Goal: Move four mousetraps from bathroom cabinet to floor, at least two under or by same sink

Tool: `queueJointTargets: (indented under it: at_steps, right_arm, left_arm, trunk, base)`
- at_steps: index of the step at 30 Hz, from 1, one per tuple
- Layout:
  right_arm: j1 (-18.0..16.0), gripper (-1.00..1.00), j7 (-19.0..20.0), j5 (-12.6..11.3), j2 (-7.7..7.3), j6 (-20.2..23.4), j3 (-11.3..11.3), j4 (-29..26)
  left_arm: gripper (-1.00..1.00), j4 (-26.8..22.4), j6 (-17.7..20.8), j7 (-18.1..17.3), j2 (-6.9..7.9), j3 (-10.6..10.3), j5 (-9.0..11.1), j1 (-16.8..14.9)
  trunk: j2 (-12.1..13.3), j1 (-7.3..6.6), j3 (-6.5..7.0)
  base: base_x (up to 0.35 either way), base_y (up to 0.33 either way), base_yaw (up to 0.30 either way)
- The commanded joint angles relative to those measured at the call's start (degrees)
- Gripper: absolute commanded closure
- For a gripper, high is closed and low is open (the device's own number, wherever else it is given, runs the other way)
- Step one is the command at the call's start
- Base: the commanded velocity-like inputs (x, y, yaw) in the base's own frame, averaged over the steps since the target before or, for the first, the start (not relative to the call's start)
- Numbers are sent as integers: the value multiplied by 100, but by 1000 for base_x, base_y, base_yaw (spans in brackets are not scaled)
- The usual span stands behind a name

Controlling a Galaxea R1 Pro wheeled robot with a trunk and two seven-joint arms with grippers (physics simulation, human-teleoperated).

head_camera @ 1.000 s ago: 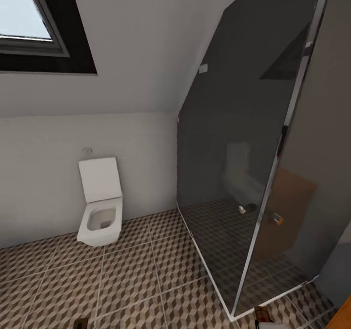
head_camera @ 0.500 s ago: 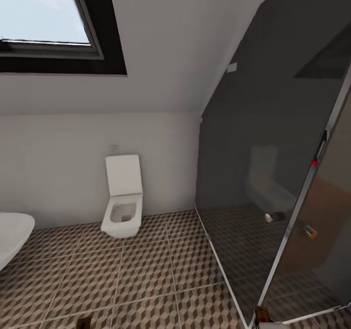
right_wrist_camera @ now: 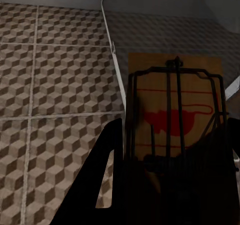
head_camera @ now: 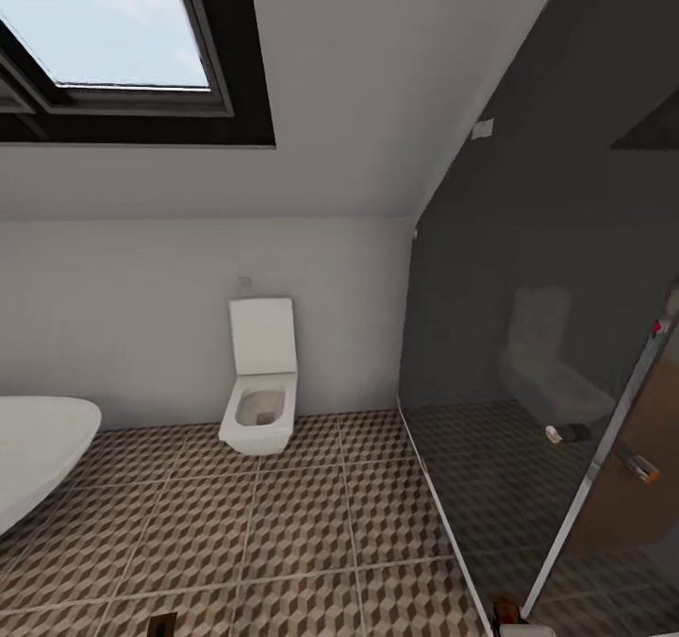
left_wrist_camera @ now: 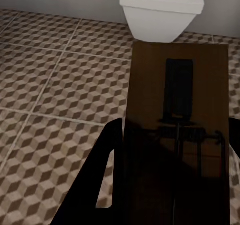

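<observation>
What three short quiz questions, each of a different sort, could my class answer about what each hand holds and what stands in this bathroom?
1. True or false: each hand carries a mousetrap.
2. Which fixture stands against the far wall? A) toilet B) cabinet C) mirror
3. Fill in: the right hand's mousetrap bears a red ____ print.

Key:
1. True: left hand grips a mousetrap; right hand grips another.
2. A, the toilet on the bathroom floor.
3. Mouse.

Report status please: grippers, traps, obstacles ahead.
Left fingers hold a flat brown wooden mousetrap. Right fingers hold another, red-printed. White toilet ahead; dark glass shower enclosure to the right.
</observation>
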Motion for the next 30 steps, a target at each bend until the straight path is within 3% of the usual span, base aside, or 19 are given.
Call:
queueJointTargets:
  at_steps: [1, 18, 30]
  right_arm:
    - [-5, 100, 1, -32, 4, -20, 50, 17]
    - [-5, 100, -7, -3, 4, -12, 68, 17]
    - [-5, 100, 2, 20, 4, -3, 74, 17]
  left_arm:
    - [100, 23, -13, -34, 2, 48, 8, -8]
    - [100, 23, 45, -32, 6, 4, -1, -8]
    - [100, 23, 45, -30, -5, 14, -4, -8]
  trunk:
    - [-4, 4, -2]
    - [-4, 4, -2]
    - [-4, 4, -2]
  base:
    - [169, 148, 7]
    - [252, 214, 0]
    - [308, 123, 0]
